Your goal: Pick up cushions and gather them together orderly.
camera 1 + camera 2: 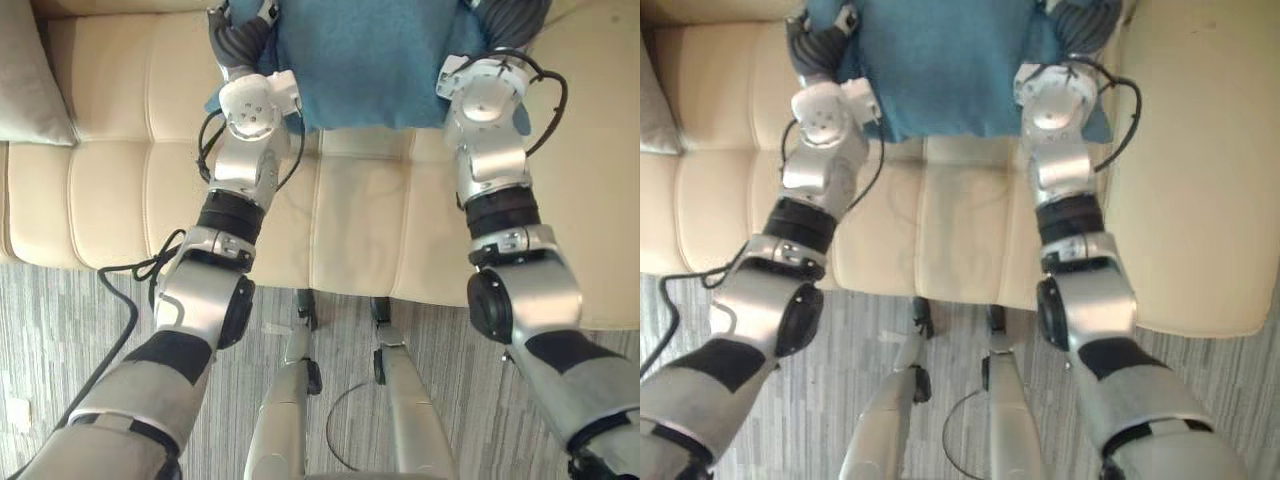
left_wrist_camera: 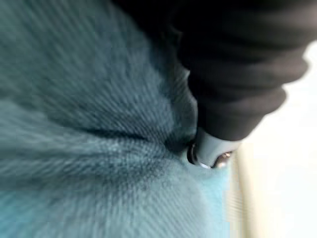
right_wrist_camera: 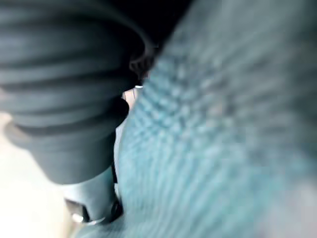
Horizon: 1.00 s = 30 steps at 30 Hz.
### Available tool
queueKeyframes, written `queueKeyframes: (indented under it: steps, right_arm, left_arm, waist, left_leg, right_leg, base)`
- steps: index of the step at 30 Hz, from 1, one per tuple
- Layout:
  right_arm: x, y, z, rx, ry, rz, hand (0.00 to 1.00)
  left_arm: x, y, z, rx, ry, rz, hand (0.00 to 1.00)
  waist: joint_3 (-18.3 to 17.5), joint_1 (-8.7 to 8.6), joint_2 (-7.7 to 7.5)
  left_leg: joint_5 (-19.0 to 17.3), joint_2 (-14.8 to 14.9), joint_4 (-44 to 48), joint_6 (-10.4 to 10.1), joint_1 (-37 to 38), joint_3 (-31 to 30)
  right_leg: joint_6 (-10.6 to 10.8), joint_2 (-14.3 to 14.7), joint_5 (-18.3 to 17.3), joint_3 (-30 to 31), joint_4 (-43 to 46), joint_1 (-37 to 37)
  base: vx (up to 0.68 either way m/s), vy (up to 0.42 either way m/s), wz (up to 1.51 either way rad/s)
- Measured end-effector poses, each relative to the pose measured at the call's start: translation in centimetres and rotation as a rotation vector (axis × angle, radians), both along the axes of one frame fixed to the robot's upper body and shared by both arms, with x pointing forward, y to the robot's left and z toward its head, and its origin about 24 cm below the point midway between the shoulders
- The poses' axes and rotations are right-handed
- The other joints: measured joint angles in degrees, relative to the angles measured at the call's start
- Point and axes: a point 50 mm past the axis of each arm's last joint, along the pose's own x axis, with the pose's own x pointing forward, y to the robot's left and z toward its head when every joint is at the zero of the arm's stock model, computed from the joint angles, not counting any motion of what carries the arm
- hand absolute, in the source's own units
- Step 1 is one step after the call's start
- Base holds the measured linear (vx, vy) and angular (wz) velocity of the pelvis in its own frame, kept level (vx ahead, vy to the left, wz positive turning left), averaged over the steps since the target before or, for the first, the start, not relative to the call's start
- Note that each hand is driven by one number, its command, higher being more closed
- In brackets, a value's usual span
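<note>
Teal woven cushion (image 1: 370, 60) between left hand (image 1: 238, 38), right hand (image 1: 512, 22), on cream sofa (image 1: 110, 190); grasp cannot tell

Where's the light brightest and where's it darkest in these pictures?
Left eye view: soft, even light on the cream sofa, no glare. Left wrist view: brightest on the sofa beside the blue cushion, darkest where the cover of the left hand meets it. Right wrist view: darkest between the cushion and the cover of the right hand.

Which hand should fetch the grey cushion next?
Left, probably. The grey cushion lies at the left end of the sofa, nearer the left hand; the right hand sits at the right edge of the blue cushion.
</note>
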Motion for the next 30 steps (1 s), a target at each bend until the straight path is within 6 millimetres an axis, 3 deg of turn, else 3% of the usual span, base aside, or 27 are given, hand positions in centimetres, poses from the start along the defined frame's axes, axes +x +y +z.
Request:
queueKeyframes:
  steps: [5,9,15,19,22,25,27,28,29,30]
  right_arm:
    - [0.9,-0.3,-1.3,-0.09,0.095,0.039,0.0]
    - [0.9,-0.2,-0.6,-0.157,0.082,0.067,0.0]
    - [0.9,-0.1,-0.6,-0.169,0.082,0.078,0.0]
    - [0.6,-0.7,-0.9,-0.15,0.061,0.08,0.0]
    - [-0.1,-2.0,-2.2,-0.078,0.025,0.096,0.0]
    - [-2.2,-5.9,-5.3,-0.035,-0.005,0.028,0.0]
    - [-5.2,-9.5,-8.3,-0.053,-0.018,-0.069,0.0]
    - [-5.7,-9.9,-8.8,-0.058,-0.017,-0.08,0.0]
    - [-7.0,-10.7,-10.8,-0.072,0.005,-0.095,0.0]
    - [-8.4,-11.2,-13.3,-0.079,0.051,-0.096,0.0]
  left_arm:
    - [0.7,0.2,-1.9,0.001,0.097,-0.038,0.0]
    - [0.8,1.0,-1.6,-0.002,0.072,-0.041,0.0]
    - [0.8,2.4,-1.8,-0.02,0.065,-0.045,0.0]
    - [0.7,4.1,-2.6,-0.059,0.055,-0.039,0.0]
    - [0.2,6.4,-3.6,-0.146,0.033,-0.029,0.0]
    - [-1.6,9.4,-6.6,-0.225,-0.007,-0.007,0.0]
    - [-4.1,12.1,-10.2,-0.209,-0.01,0.053,0.0]
    - [-4.6,12.5,-10.8,-0.206,-0.009,0.063,0.0]
    - [-6.2,13.5,-13.1,-0.186,0.012,0.089,0.0]
    - [-7.5,13.8,-15.9,-0.188,0.071,0.097,0.0]
  waist:
    - [2.68,-0.44,-0.02]
    - [5.43,-1.27,-0.02]
    - [5.67,-1.59,-0.02]
    - [5.71,-1.64,-0.08]
    - [6.2,-1.64,-0.89]
    - [6.31,-1.63,-0.94]
    - [6.28,-1.55,-0.97]
    - [6.28,-1.49,-0.97]
    - [6.17,-1.49,-0.99]
    - [6.03,-1.52,-1.26]
  left_leg:
    - [1.1,0.49,-0.01,-1.53,-1.06,-1.05]
    - [1.1,1.0,-0.06,-1.53,-2.25,-1.31]
    - [1.09,1.02,-0.06,-1.53,-2.26,-1.25]
    - [1.09,1.0,-0.05,-1.53,-2.13,-0.96]
    - [1.09,0.94,-0.04,-1.53,-0.56,-0.72]
    - [1.07,0.89,-0.04,-1.51,2.93,-0.78]
    - [-0.14,0.71,-0.04,-0.71,6.94,-0.83]
    - [-0.96,0.82,-0.03,-0.4,7.73,-0.79]
    - [-3.81,1.24,0.06,1.03,9.78,-0.75]
    - [-4.75,0.94,0.58,0.97,10.68,-0.87]
  right_leg:
    - [-0.73,0.33,0.48,-0.67,-1.26,-0.1]
    - [-1.47,0.84,0.98,-0.75,-1.96,-1.03]
    - [-1.59,0.87,1.07,-0.61,-1.88,-1.23]
    - [-1.65,0.86,1.14,-0.37,-1.57,-1.34]
    - [-1.66,0.86,1.13,-0.09,-0.43,-0.61]
    - [-1.63,0.8,1.09,-0.23,-0.33,2.88]
    - [-1.84,0.58,-0.48,-0.34,-0.33,7.01]
    - [-2.07,0.66,-0.97,-0.47,-0.28,7.59]
    - [-2.03,1.08,-1.86,-0.71,0.49,9.03]
    - [-1.91,0.82,-2.56,-0.79,1.06,10.15]
  base:
    - [0.05,-0.074,0.07]
    - [0.0,-0.034,-0.05]
    - [0.0,-0.003,-0.01]
    - [0.0,-0.02,-0.03]
    - [0.01,-0.056,-0.07]
    - [0.02,-0.074,0.0]
    - [0.05,-0.059,0.04]
    - [0.06,-0.032,-0.09]
    - [0.06,-0.011,-0.05]
    - [0.06,-0.003,0.01]
